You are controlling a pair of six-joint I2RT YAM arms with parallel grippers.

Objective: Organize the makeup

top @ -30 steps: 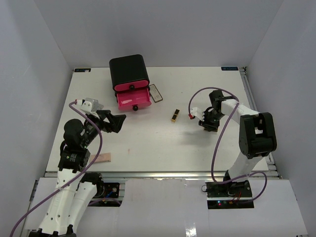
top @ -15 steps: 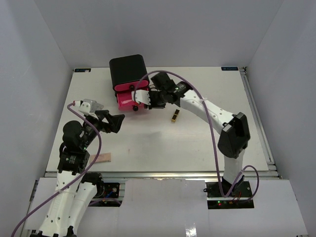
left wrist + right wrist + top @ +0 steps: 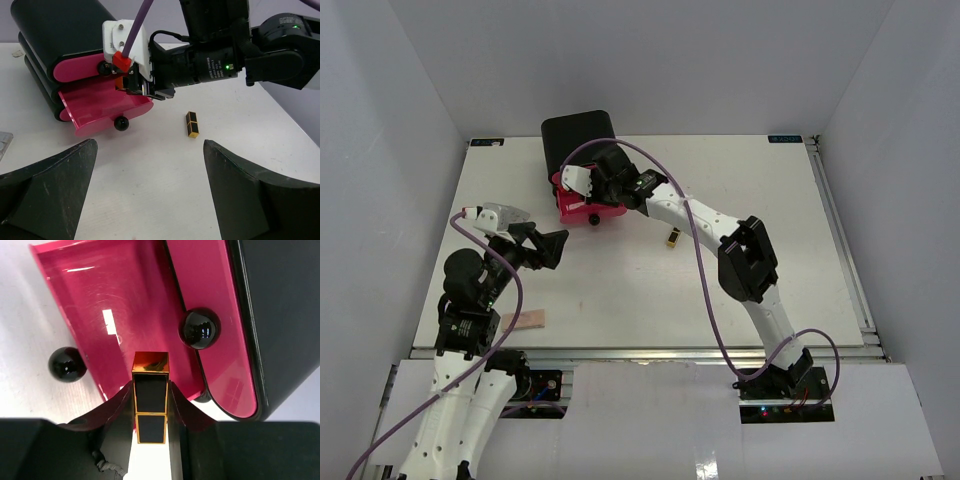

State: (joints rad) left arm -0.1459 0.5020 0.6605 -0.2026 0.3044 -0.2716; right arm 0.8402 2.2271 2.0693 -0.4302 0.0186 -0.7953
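1. A white table (image 3: 620, 300) sits inside pale walls. A black box (image 3: 575, 140) with pink drawers stands at its 11 o'clock, with the lower drawer (image 3: 100, 305) pulled open to take items.
2. The right gripper (image 3: 150, 390) pinches a gold-and-black lipstick (image 3: 150, 365) lengthwise over that drawer, probably so it drops in flat.
3. A second lipstick (image 3: 672, 238) lies at the drawer's 4 o'clock, and a beige pad (image 3: 525, 320) lies at the table's 8 o'clock edge.
4. The left gripper (image 3: 150, 165), spread wide and empty, hangs at 9 o'clock, out of the way.

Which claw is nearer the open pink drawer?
Right. The right claw hangs over the drawer, gripping a lipstick; the left claw sits apart, toward the left edge.
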